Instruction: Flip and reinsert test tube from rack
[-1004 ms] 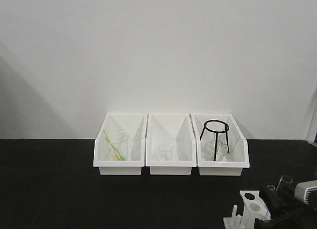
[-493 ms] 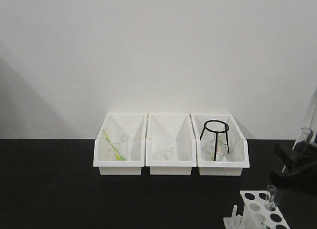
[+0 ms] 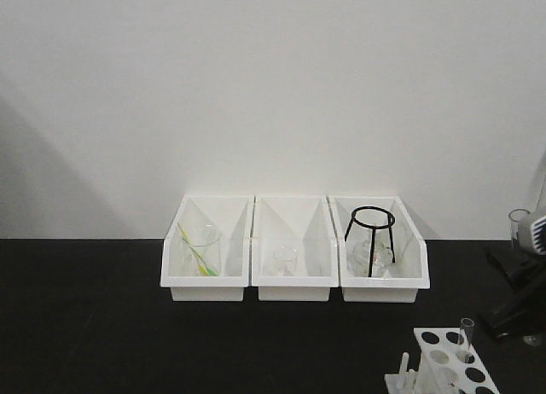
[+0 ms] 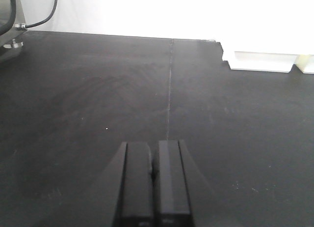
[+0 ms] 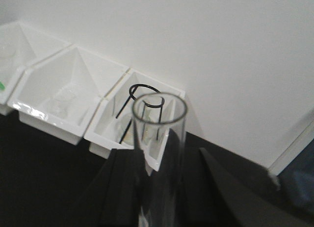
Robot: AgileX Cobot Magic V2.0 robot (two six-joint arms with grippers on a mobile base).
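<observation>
Gripped between the right jaws, the test tube (image 5: 158, 158) stands open rim up, held high and well apart from the rack (image 3: 437, 353), which sits below them and to their left with the other tube (image 3: 466, 333) in one of its holes. To flip it well, I'd say roll the wrist slowly in open air with a firm grip, then lower the tube plumb over a free hole. The left jaws are pressed together on nothing, low over the desk (image 4: 230, 119), and the three white bins (image 3: 294, 290) stand farther off.

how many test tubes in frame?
2. One tube stands in the rack, bottom right of the front view; the second tube is held in the right gripper, rim up. Others may be off-frame.
</observation>
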